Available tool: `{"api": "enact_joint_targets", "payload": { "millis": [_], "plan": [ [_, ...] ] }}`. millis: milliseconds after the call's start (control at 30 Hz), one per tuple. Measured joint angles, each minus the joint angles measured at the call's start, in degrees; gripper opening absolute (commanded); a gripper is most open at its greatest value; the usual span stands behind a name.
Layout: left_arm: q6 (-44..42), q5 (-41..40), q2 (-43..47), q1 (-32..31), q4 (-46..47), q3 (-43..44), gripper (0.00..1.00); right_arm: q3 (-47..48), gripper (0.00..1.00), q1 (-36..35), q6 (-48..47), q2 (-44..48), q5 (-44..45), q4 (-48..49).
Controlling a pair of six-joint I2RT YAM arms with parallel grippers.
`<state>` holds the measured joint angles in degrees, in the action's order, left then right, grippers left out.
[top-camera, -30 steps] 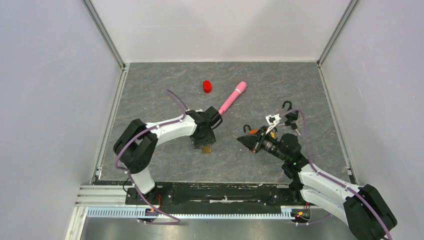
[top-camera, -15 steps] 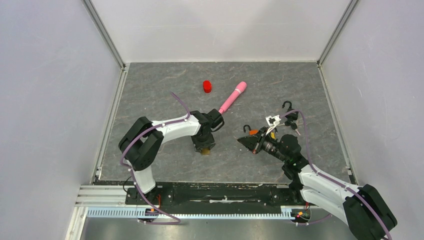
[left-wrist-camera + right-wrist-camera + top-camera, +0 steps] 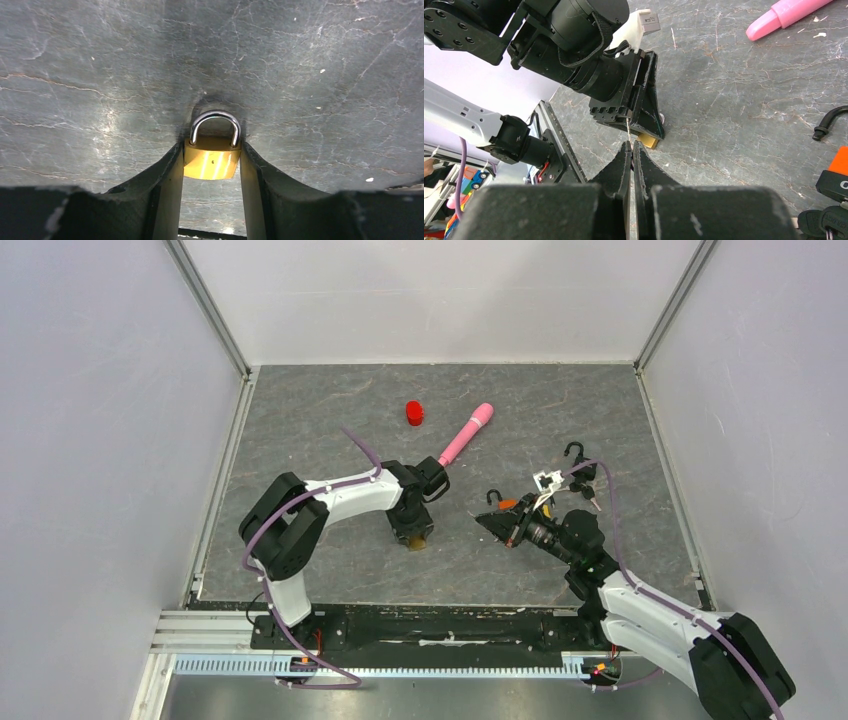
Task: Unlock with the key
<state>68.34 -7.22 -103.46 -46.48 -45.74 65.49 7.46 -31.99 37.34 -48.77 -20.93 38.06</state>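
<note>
While the left gripper (image 3: 211, 150) clamps the brass padlock (image 3: 210, 166), the right gripper (image 3: 631, 145) hovers nearby.
Its jaws are pressed together, pointing at the padlock.

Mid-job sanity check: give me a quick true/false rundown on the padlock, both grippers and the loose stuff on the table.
1. The padlock sits between the fingers of the left gripper. True.
2. Its shackle is open. False: both legs sit in the brass body.
3. The right gripper is wide open. False: its fingers are pressed together.
4. A pink marker lies on the table beyond the left gripper. True.
5. The red cap lies to the right of the marker. False: in the top view it lies to the marker's left.
</note>
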Motion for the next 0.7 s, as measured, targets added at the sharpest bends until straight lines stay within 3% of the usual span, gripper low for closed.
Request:
{"api": "enact_joint_targets", "payload": {
  "millis": [167, 700],
  "plan": [
    [3.41, 0.79, 0.90, 0.15, 2.05, -0.72, 0.02, 0.00, 0.00, -0.07, -0.33, -0.68, -0.24, 0.13],
    [22.32, 5.70, 27.32, 7.74, 17.66, -15.87, 0.02, 5.11, 0.00, -8.85, -0.57, -10.21, 2.73, 1.64]
  ]
}}
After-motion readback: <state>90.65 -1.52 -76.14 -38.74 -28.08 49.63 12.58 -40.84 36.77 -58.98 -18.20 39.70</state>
